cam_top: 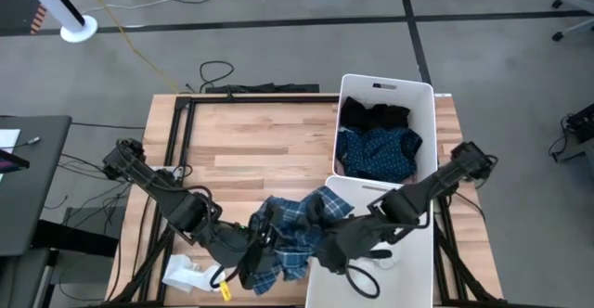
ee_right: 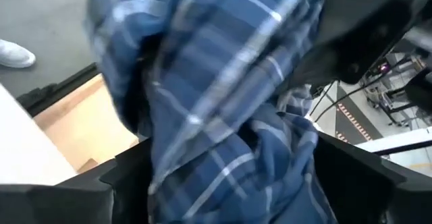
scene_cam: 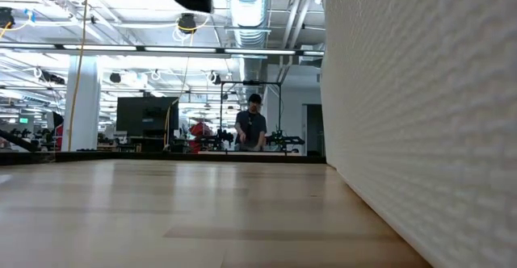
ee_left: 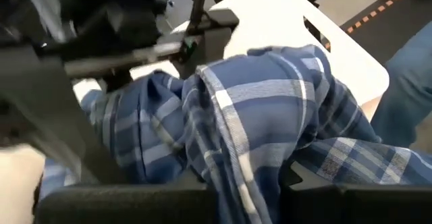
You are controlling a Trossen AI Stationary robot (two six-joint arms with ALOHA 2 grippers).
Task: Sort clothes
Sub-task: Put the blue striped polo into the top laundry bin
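A blue plaid shirt point(cam_top: 299, 223) is bunched between my two grippers near the table's front edge, beside the near white bin point(cam_top: 408, 262). My left gripper point(cam_top: 258, 245) is shut on its left part and my right gripper point(cam_top: 327, 243) is closing on its right part. The far white bin point(cam_top: 422, 99) holds a black shirt point(cam_top: 373, 116) and a navy dotted piece point(cam_top: 379, 152). White socks point(cam_top: 188, 273) lie on the table at the front left. The shirt does not show in the low view. My left gripper pinches a bunched fold of the plaid shirt point(ee_left: 236, 183) between its two fingers, several layers together. The cloth bulges out beyond the fingers toward the near bin point(ee_left: 270, 21). My right gripper is closing around a gathered bunch of the plaid shirt point(ee_right: 223, 177), several layers. The cloth rises in a crumpled mass beyond the fingers; the contact itself is covered by the cloth.
The two white bins stand end to end along the table's right side; the near bin's wall point(scene_cam: 420, 115) fills the right of the low view. Bare wood point(cam_top: 251, 146) lies at the far left. A person point(scene_cam: 252, 127) stands far off in the room.
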